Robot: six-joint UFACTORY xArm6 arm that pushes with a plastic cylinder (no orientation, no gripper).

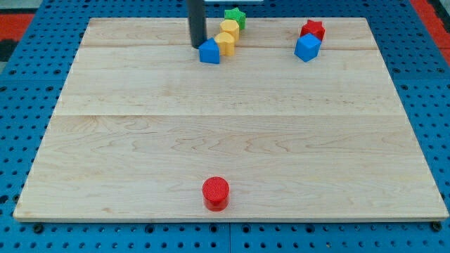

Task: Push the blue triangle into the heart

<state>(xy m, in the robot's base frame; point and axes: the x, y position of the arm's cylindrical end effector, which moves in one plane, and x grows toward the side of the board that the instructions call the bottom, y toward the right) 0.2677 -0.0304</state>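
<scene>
The blue triangle (209, 52) lies near the view's top, left of centre, on the wooden board (225, 126). It touches a yellow block (225, 43) on its right, and another yellow block (229, 29) sits just above that one; which of them is the heart I cannot tell. My tip (197, 46) stands right at the blue triangle's upper left edge, touching or nearly touching it.
A green block (235, 16) sits above the yellow pair at the board's top edge. A red star-like block (313, 29) and a blue block (307, 48) are at the top right. A red cylinder (216, 192) stands near the bottom edge.
</scene>
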